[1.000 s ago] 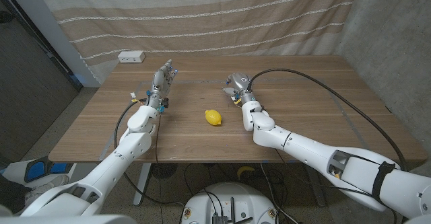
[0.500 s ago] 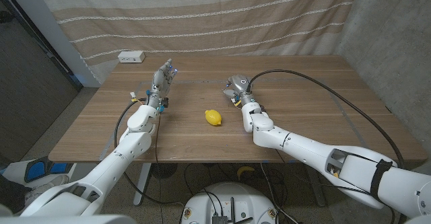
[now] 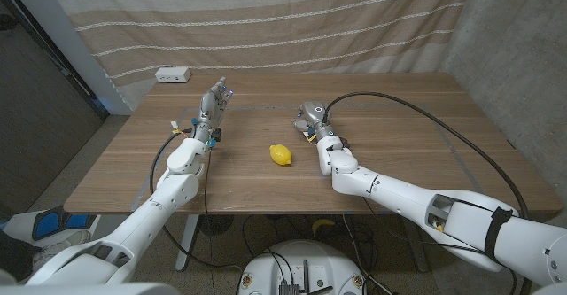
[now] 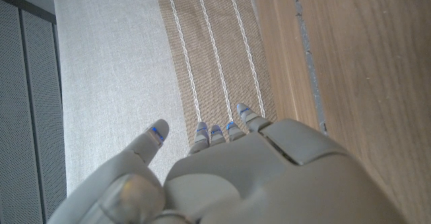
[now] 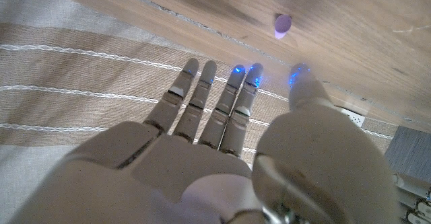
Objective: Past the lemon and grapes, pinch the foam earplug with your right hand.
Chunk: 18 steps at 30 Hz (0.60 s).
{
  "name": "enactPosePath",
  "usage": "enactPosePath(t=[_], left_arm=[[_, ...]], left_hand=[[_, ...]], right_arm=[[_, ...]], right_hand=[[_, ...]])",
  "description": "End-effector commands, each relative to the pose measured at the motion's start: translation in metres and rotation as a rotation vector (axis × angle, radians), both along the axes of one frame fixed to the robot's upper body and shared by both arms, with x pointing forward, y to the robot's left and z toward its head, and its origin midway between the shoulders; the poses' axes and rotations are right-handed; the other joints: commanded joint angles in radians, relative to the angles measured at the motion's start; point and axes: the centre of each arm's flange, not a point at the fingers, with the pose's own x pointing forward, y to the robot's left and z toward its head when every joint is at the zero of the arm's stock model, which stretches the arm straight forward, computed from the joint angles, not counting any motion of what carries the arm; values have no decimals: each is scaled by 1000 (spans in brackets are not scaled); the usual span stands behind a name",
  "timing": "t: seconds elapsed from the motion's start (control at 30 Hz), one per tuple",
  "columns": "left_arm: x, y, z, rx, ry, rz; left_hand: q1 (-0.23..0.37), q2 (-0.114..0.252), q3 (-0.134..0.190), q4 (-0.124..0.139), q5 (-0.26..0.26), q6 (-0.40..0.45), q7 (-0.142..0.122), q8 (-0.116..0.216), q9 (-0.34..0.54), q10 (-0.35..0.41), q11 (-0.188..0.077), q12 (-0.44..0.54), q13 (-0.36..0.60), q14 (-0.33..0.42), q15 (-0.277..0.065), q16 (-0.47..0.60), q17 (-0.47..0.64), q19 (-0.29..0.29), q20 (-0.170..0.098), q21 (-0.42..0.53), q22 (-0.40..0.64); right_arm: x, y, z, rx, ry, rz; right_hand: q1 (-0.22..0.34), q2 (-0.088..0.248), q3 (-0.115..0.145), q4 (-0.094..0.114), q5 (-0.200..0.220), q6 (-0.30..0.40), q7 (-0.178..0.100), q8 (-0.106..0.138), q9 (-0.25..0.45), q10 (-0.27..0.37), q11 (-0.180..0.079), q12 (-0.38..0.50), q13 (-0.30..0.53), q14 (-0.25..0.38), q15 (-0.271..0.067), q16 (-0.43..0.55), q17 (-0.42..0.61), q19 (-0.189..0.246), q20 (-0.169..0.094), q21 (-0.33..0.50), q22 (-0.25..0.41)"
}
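Near edge first: lemon [image 3: 281, 154] sits mid-table, between my two arms. Right hand [image 3: 311, 116] is just past it, fingers [image 5: 195, 93] spread and straight, holding nothing. Left hand [image 3: 213, 104] is raised off to the side, fingers extended, also empty.

Earplug [image 5: 282, 25] is a small pale lilac nub lying on bare wood beyond the right fingertips, apart from them, on the near side of the grey seam.

Risks as I judge them: it's tiny and light, so a fingertip landing beside it could flick it away or roll it off the far edge. A pinch closing on it off-centre could squirt the foam out.

Right wrist view gives me the earplug; in the head view I can't make it out. Head view gives the lemon's position. Grapes: can't find them.
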Motion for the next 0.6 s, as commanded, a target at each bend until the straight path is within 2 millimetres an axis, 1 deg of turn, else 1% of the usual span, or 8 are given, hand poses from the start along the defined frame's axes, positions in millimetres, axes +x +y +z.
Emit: enactPosePath(t=[0.03,0.13,0.27,0.43,0.6], left_arm=[[-1,1,1,-4,-2,4],[-1,1,1,0,-4,2],[-1,1,2,2,-6,2],[-1,1,2,3,-8,2],[-2,1,2,0,-10,3]], left_hand=[[-3,89,4,-6,-5,-7,1,-3,6,-7,3,-2,2,-6,-38,-2,3,1,-9,-6,2],[-3,89,4,-6,-5,-6,2,-3,6,-7,4,-2,2,-6,-38,-2,3,1,-8,-6,2],[-3,89,4,-6,-5,-8,1,-3,6,-7,4,-2,2,-6,-38,-2,2,1,-9,-6,2],[-2,89,4,-7,-5,-8,0,-3,6,-7,2,-2,2,-6,-37,-2,2,1,-9,-6,2],[-2,89,4,-7,-5,-8,0,-3,6,-7,3,-2,2,-6,-38,-2,2,1,-9,-6,2]], right_arm=[[5,3,-4,-30,17,-30],[6,3,-5,-33,21,-34],[7,2,-6,-36,28,-39],[7,1,-6,-42,37,-51],[7,1,-6,-47,44,-55]], right_hand=[[6,15,-1,4,-4,-7,2,7,0,-9,1,-3,6,-1,-153,-2,7,-6,1,-2,3],[5,17,-2,5,-5,-8,2,7,0,-11,2,-4,8,-4,-153,-4,8,-6,2,-2,3],[9,24,1,4,-6,8,4,16,-1,-11,0,-3,12,-7,-157,-7,10,-7,2,-2,3],[16,31,2,3,-9,16,4,21,-2,-13,0,-3,15,-7,-158,-5,15,-7,1,-2,3],[17,37,2,3,-12,29,13,28,-3,-12,-2,-2,20,-6,-156,-5,19,-7,1,-2,3]])
